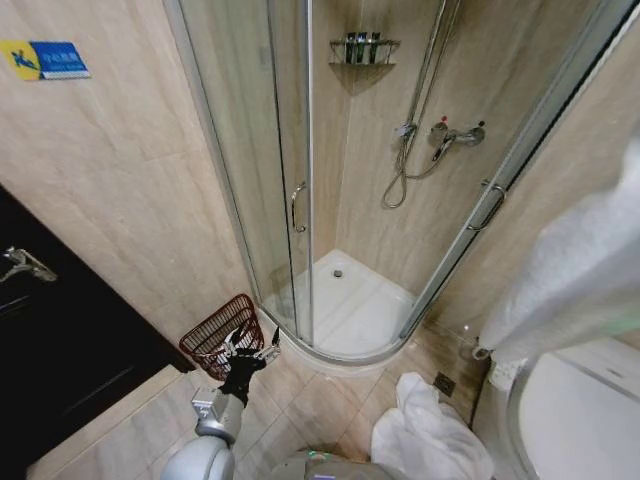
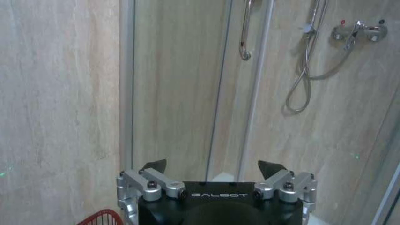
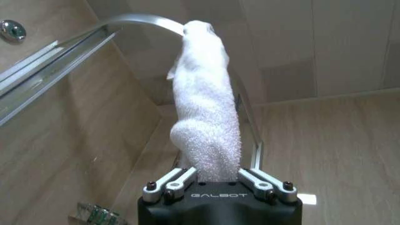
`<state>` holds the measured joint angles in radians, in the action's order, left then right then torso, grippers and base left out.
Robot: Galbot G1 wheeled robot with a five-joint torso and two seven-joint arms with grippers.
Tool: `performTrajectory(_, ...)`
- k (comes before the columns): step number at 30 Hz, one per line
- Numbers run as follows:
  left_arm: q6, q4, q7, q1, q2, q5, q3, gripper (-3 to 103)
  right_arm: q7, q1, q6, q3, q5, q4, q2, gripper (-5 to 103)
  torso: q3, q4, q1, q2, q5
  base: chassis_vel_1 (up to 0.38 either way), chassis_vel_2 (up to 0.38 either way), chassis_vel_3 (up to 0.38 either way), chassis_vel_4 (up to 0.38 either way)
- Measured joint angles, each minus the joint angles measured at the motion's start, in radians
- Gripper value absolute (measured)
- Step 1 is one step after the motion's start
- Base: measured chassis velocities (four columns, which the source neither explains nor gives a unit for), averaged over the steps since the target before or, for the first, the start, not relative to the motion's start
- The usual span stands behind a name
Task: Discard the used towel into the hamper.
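The hamper (image 1: 212, 337) is a dark-red wire basket on the tiled floor by the shower's left edge; its rim (image 2: 103, 218) also shows in the left wrist view. My left gripper (image 1: 250, 348) hovers open and empty just right of it, jaws spread (image 2: 212, 166). In the right wrist view my right gripper (image 3: 211, 174) is shut on a white towel (image 3: 207, 117), which stretches away towards the curved metal shower rail (image 3: 140, 19). That towel (image 1: 575, 270) hangs large at the right of the head view.
A second white towel (image 1: 425, 432) lies crumpled on the floor beside the toilet (image 1: 580, 410). The glass shower enclosure (image 1: 290, 200) stands ahead with its door open. A dark door (image 1: 60, 350) is at the left, and a floor drain (image 1: 445, 384) near the toilet.
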<state>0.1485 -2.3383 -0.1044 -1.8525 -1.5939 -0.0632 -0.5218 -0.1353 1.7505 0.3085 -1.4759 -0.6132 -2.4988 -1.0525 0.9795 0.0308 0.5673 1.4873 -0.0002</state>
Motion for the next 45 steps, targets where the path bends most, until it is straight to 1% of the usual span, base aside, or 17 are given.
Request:
performTrajectory(5,0.0,0.0,0.0,0.0,0.0,0.0,0.0,99,0.006,0.001,0.01,0.005,0.008,0.001,-0.008,8,0.0,0.0005,0.0,0.0,-0.0003,0.0,0.0,0.0,0.0)
performTrajectory(6,0.0,0.0,0.0,0.0,0.0,0.0,0.0,99,0.011,0.001,0.019,0.01,0.014,0.003,-0.014,8,0.0,0.0003,0.0,0.0,0.0002,0.0,0.0,0.0,0.0)
performTrajectory(7,0.0,0.0,0.0,0.0,0.0,0.0,0.0,99,0.034,0.002,0.062,0.03,0.043,0.015,-0.037,8,0.0,0.0006,0.0,0.0,-0.0008,0.0,0.0,0.0,0.0)
performTrajectory(8,0.0,0.0,0.0,0.0,0.0,0.0,0.0,99,0.034,0.002,0.062,0.03,0.043,0.015,-0.037,8,0.0,0.0006,0.0,0.0,-0.0008,0.0,0.0,0.0,0.0)
performTrajectory(9,0.0,0.0,0.0,0.0,0.0,0.0,0.0,99,0.062,0.002,0.113,0.056,0.079,0.031,-0.066,8,0.0,0.0001,0.0,0.0,0.0012,0.0,0.0,0.0,0.0)
performTrajectory(10,0.0,0.0,0.0,0.0,0.0,0.0,0.0,99,0.075,0.002,0.137,0.068,0.096,0.038,-0.078,8,0.0,0.0001,0.0,0.0,0.0011,0.0,0.0,0.0,0.0)
performTrajectory(11,0.0,0.0,0.0,0.0,0.0,0.0,0.0,99,0.075,0.002,0.137,0.068,0.096,0.038,-0.078,8,0.0,0.0001,0.0,0.0,0.0011,0.0,0.0,0.0,0.0)
performTrajectory(12,0.0,0.0,0.0,0.0,0.0,0.0,0.0,99,0.084,0.003,0.166,0.093,0.123,0.045,-0.093,8,0.0,0.0003,0.0,0.0,-0.0014,0.0,0.0,0.0,0.0)
performTrajectory(13,0.0,0.0,0.0,0.0,0.0,0.0,0.0,99,0.093,0.005,0.19,0.129,0.154,0.053,-0.112,8,0.0,0.0,0.0,0.0,0.0006,0.0,0.0,0.0,0.0)
performTrajectory(14,0.0,0.0,0.0,0.0,0.0,0.0,0.0,99,0.098,0.004,0.204,0.151,0.175,0.056,-0.121,8,0.0,0.0004,0.0,0.0,0.0007,0.0,0.0,0.0,0.0)
performTrajectory(17,0.0,0.0,0.0,0.0,0.0,0.0,0.0,99,0.099,0.003,0.212,0.163,0.184,0.057,-0.124,8,0.0,0.0003,0.0,0.0,0.0003,0.0,0.0,0.0,0.0)
performTrajectory(18,0.0,0.0,0.0,0.0,0.0,0.0,0.0,99,0.103,0.003,0.221,0.175,0.197,0.059,-0.129,8,0.0,0.0004,0.0,0.0,-0.0006,0.0,0.0,0.0,0.0)
performTrajectory(21,0.0,0.0,0.0,0.0,0.0,0.0,0.0,99,0.111,0.008,0.242,0.201,0.224,0.065,-0.143,8,0.0,0.0003,0.0,0.0,0.0003,0.0,0.0,0.0,0.0)
performTrajectory(28,0.0,0.0,0.0,0.0,0.0,0.0,0.0,99,0.123,0.018,0.266,0.232,0.248,0.066,-0.167,8,0.0,0.0003,0.0,0.0,0.0003,0.0,0.0,0.0,0.0)
performTrajectory(36,0.0,0.0,0.0,0.0,0.0,0.0,0.0,99,0.122,0.012,0.265,0.215,0.247,0.035,-0.162,8,0.0,0.0003,0.0,0.0,0.0004,0.0,0.0,0.0,0.0)
performTrajectory(38,0.0,0.0,0.0,0.0,0.0,0.0,0.0,99,0.119,0.012,0.265,0.213,0.245,0.029,-0.161,8,0.0,0.0003,0.0,0.0,-0.0004,0.0,0.0,0.0,0.0)
performTrajectory(45,0.0,0.0,0.0,0.0,0.0,0.0,0.0,99,0.116,0.015,0.265,0.208,0.241,0.029,-0.162,8,0.0,0.0002,0.0,0.0,0.0003,0.0,0.0,0.0,0.0)
